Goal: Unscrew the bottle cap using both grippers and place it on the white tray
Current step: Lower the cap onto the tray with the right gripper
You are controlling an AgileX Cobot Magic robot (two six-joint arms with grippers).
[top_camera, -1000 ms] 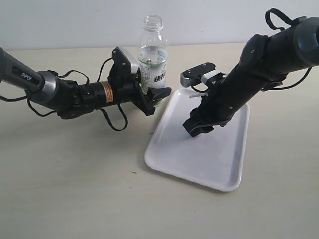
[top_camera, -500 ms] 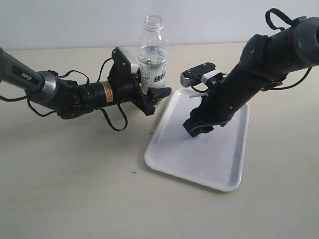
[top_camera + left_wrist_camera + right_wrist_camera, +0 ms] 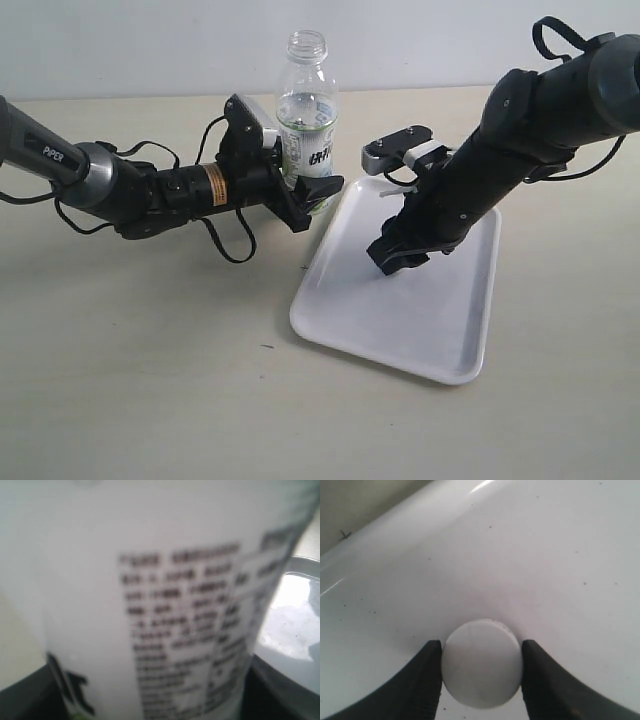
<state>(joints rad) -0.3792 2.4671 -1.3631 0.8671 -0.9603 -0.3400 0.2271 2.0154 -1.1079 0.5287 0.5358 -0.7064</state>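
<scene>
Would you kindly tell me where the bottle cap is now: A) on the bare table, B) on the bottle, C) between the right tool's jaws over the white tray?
C: the bottle cap sits between the right tool's jaws above the white tray, and the bottle stands uncapped.

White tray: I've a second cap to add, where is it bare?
On the white tray, the near half between front rim and right gripper is bare. Crowded: the middle, where that gripper holds the bottle cap, and the corner by the bottle and left gripper.
</scene>
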